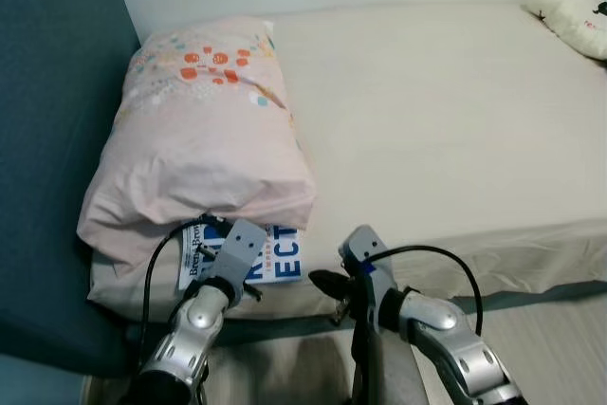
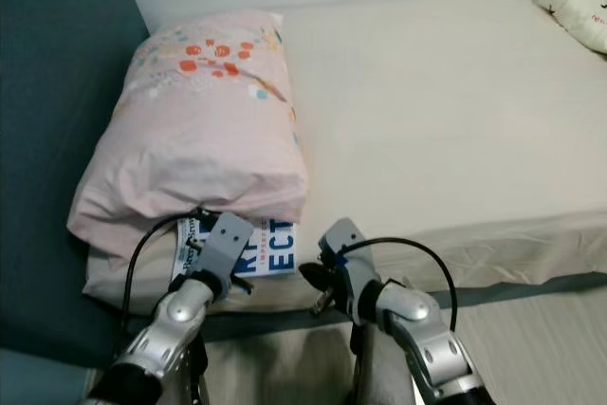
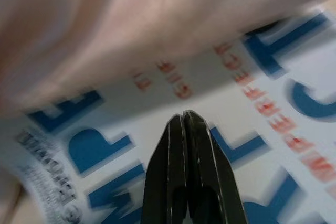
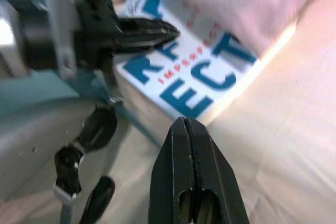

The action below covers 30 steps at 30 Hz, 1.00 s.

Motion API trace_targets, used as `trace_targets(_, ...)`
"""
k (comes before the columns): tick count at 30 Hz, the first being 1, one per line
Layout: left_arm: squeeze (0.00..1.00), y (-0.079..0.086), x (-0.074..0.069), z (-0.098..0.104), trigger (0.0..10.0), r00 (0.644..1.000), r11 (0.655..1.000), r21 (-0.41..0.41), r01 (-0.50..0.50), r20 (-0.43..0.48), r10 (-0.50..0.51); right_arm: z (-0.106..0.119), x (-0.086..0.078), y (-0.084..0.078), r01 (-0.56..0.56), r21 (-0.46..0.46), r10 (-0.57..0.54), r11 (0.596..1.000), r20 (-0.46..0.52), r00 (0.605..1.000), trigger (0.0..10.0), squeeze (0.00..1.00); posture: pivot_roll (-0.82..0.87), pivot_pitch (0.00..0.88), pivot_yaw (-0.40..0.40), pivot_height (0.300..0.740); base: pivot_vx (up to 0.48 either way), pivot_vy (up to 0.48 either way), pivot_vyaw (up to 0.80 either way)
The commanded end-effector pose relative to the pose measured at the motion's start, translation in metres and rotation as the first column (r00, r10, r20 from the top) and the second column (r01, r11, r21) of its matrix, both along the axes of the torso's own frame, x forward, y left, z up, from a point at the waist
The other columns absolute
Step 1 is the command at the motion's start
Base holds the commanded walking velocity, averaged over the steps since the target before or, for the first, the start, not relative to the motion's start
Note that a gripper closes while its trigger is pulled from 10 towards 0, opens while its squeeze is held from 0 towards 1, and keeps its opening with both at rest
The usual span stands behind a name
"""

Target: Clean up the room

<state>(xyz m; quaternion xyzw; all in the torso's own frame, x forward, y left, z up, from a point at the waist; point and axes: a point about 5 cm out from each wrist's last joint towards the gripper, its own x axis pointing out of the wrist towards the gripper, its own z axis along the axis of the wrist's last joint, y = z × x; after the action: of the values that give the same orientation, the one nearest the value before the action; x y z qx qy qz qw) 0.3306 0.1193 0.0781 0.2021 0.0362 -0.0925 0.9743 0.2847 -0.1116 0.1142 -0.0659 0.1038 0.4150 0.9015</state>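
The book lies half under the pillow at the bed edge. Your left tool — fingers closed, empty — hovers over the cover; right tool, also closed, waits beside the book. Open before gripping its exposed edge.

One bed takes up most of the scene. One pink pillow lies at its left end, and one white cushion sits at the far right corner. One book with blue lettering pokes out from under the pillow's near edge. Two end effectors reach in: left, right.
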Motion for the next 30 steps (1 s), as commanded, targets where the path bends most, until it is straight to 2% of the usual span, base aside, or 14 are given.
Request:
trace_targets(1,0.00,0.010,-0.005,-0.020,4.1,0.992,0.996,0.040,-0.074,-0.099,0.077,-0.004,-0.001,0.001,0.010,0.009,-0.010,1.000,-0.020,1.000,10.0,0.00,-0.01,0.311,-0.002,0.525,0.000,0.000,0.00)
trace_targets(3,0.00,0.010,-0.003,-0.021,4.1,0.990,0.995,0.048,-0.083,-0.114,0.088,-0.003,-0.001,0.002,0.010,0.013,-0.010,1.000,-0.019,1.000,10.0,0.00,-0.01,0.311,-0.002,0.525,0.000,0.000,0.00)
trace_targets(5,0.00,0.008,0.001,-0.025,5.2,0.980,0.996,0.070,-0.049,-0.189,0.062,-0.003,-0.002,0.005,0.004,0.017,-0.004,1.000,-0.018,1.000,10.0,0.00,-0.01,0.314,0.001,0.525,0.000,0.000,0.00)
trace_targets(7,0.00,0.006,0.001,-0.027,5.2,0.974,0.997,0.076,-0.027,-0.224,0.043,-0.004,-0.002,0.005,0.002,0.017,-0.002,1.000,-0.018,1.000,10.0,0.00,-0.01,0.314,0.001,0.525,0.000,0.000,0.00)
trace_targets(8,0.00,0.008,0.006,-0.021,7.4,0.976,0.997,0.076,-0.004,-0.215,0.020,-0.004,-0.003,0.005,0.003,0.018,-0.003,1.000,-0.018,1.000,10.0,0.00,0.00,0.311,0.005,0.525,0.000,0.000,0.00)
trace_targets(11,0.00,0.012,0.010,-0.014,7.1,0.984,0.998,0.059,-0.015,-0.179,0.026,-0.004,-0.002,0.004,0.010,0.020,-0.009,1.000,-0.018,1.000,10.0,0.00,0.00,0.306,0.007,0.525,0.000,0.000,0.00)
trace_targets(14,0.00,0.015,0.013,-0.006,7.5,0.991,0.999,0.020,-0.031,-0.133,0.033,-0.004,-0.001,0.002,0.020,0.024,-0.020,1.000,-0.017,1.000,10.0,0.00,0.00,0.299,0.009,0.525,0.000,0.000,0.00)
trace_targets(16,0.00,0.006,0.017,0.013,9.1,0.999,0.994,-0.107,0.021,-0.037,-0.025,-0.003,0.002,0.000,0.030,0.027,-0.030,0.999,-0.014,0.999,10.0,0.00,0.01,0.283,0.004,0.525,0.000,0.000,0.00)
trace_targets(17,0.00,0.006,0.017,0.013,9.1,0.999,0.994,-0.107,0.021,-0.037,-0.025,-0.003,0.002,0.000,0.030,0.027,-0.030,0.999,-0.014,0.999,10.0,0.00,0.01,0.283,0.004,0.525,0.000,0.000,0.00)
trace_targets(19,0.00,-0.011,0.020,0.031,10.0,0.997,0.971,-0.225,0.076,0.028,-0.071,-0.001,0.005,0.001,0.034,0.038,-0.034,0.999,-0.010,0.999,10.0,0.00,0.01,0.283,0.004,0.525,0.000,0.000,0.00)
trace_targets(20,0.00,-0.018,0.022,0.038,10.0,0.995,0.958,-0.270,0.095,0.051,-0.084,0.000,0.006,0.001,0.035,0.042,-0.035,0.998,-0.009,0.999,10.0,0.00,0.01,0.283,0.004,0.525,0.000,0.000,0.00)
trace_targets(23,0.00,-0.025,0.025,0.047,10.0,0.994,0.952,-0.288,0.103,0.074,-0.085,0.000,0.008,0.002,0.036,0.048,-0.036,0.998,-0.009,0.999,10.0,0.00,0.02,0.275,-0.005,0.525,0.000,0.000,0.00)
trace_targets(26,0.00,-0.034,0.047,0.070,10.0,0.994,0.971,-0.230,0.063,0.103,-0.040,0.002,0.012,0.007,0.032,0.056,-0.032,0.998,-0.004,0.999,10.0,0.00,0.02,0.276,-0.007,0.525,0.000,0.000,0.00)
trace_targets(30,0.00,-0.036,0.062,0.086,9.6,0.995,0.984,-0.174,0.039,0.098,-0.023,0.001,0.013,0.010,0.030,0.058,-0.030,0.998,-0.002,1.000,10.0,0.00,0.02,0.279,0.005,0.525,0.000,0.000,0.00)
